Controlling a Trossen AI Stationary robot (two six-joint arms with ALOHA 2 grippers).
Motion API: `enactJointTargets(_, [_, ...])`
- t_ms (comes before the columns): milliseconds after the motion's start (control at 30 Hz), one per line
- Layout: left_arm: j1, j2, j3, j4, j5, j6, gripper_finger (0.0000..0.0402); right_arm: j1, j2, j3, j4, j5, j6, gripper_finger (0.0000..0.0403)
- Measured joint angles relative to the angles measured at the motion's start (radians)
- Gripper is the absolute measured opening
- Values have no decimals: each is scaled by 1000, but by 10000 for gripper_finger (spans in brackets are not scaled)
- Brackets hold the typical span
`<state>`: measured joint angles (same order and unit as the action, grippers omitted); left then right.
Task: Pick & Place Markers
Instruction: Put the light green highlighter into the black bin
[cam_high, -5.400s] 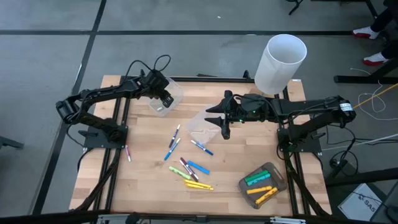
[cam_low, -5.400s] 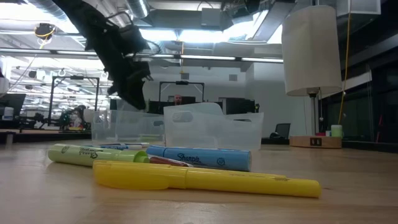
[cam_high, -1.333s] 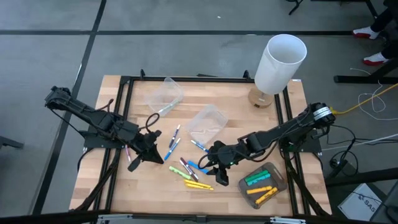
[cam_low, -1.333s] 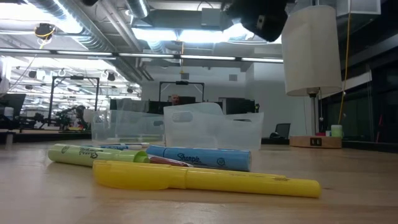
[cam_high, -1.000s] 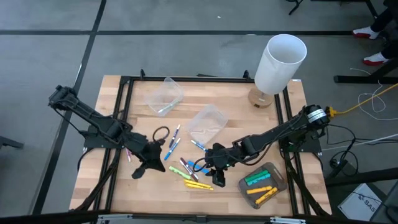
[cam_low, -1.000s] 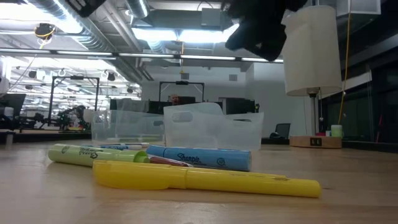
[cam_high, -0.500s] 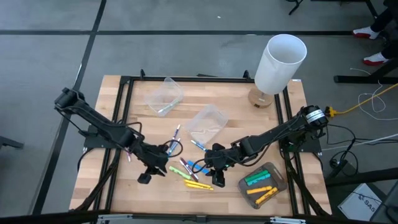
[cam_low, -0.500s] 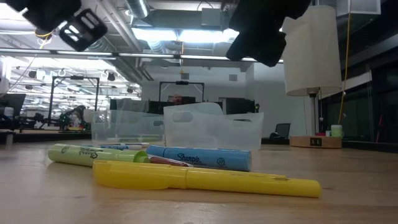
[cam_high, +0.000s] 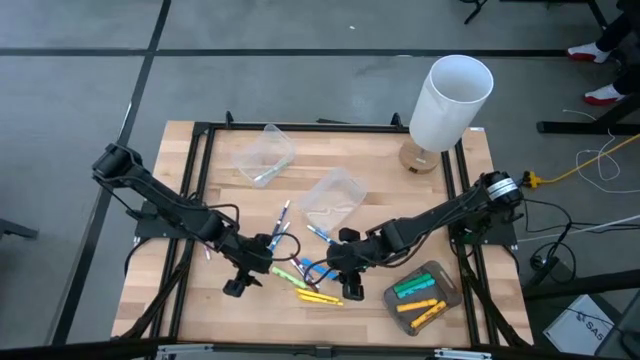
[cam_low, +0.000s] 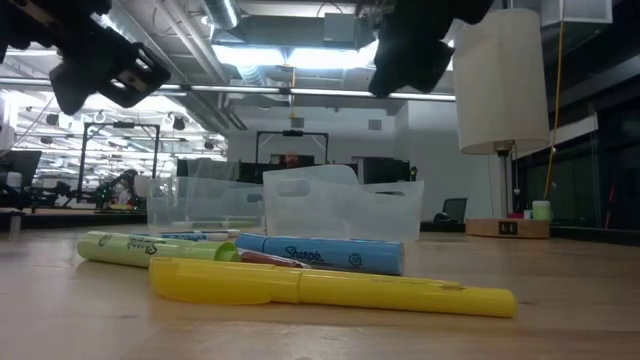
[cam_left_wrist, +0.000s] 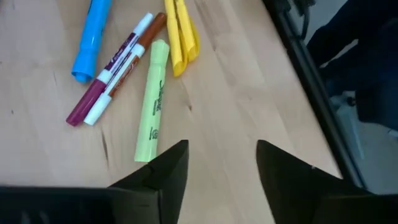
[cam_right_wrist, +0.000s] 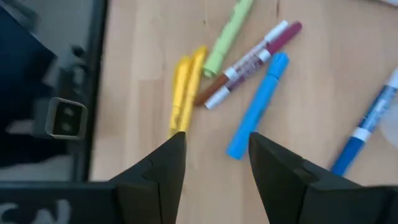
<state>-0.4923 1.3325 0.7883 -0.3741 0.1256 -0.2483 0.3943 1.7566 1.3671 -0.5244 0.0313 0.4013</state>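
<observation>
Several markers lie flat in a cluster on the wooden table near its near edge: a light green one (cam_high: 286, 272) (cam_left_wrist: 151, 99), a light blue one (cam_high: 320, 268) (cam_right_wrist: 258, 112), two yellow ones (cam_high: 320, 297) (cam_right_wrist: 185, 87) and a maroon one (cam_left_wrist: 102, 93). White markers with blue caps (cam_high: 280, 226) lie farther back. My left gripper (cam_high: 236, 284) (cam_left_wrist: 221, 165) hovers open just left of the cluster. My right gripper (cam_high: 348, 280) (cam_right_wrist: 214, 155) hovers open at its right side. Neither touches a marker.
Two clear plastic tubs (cam_high: 266, 154) (cam_high: 331, 198) stand behind the markers. A grey tray (cam_high: 448, 292) with green and yellow markers sits at the near right. A white cylinder (cam_high: 450, 100) stands at the far right corner. Bare wood lies near the near left corner.
My left gripper has moved toward the table's near edge, to the left of the marker cluster. My right gripper has moved toward the table's near edge and down. The markers have not moved.
</observation>
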Motion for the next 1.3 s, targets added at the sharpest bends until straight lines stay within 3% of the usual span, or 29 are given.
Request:
enactJointTargets(233, [0, 9, 0, -3, -1, 10, 196, 0, 122, 164, -154, 79, -65, 174])
enactJointTargets(467, [0, 9, 0, -13, -54, 17, 196, 0, 229, 253, -194, 108, 50, 174])
enactJointTargets(800, [0, 13, 0, -26, -102, 99, 196, 0, 258, 260, -252, 160, 118, 174])
enactJointTargets(1300, [1, 196, 0, 86, -117, 140, 196, 0, 259, 239, -235, 160, 115, 174])
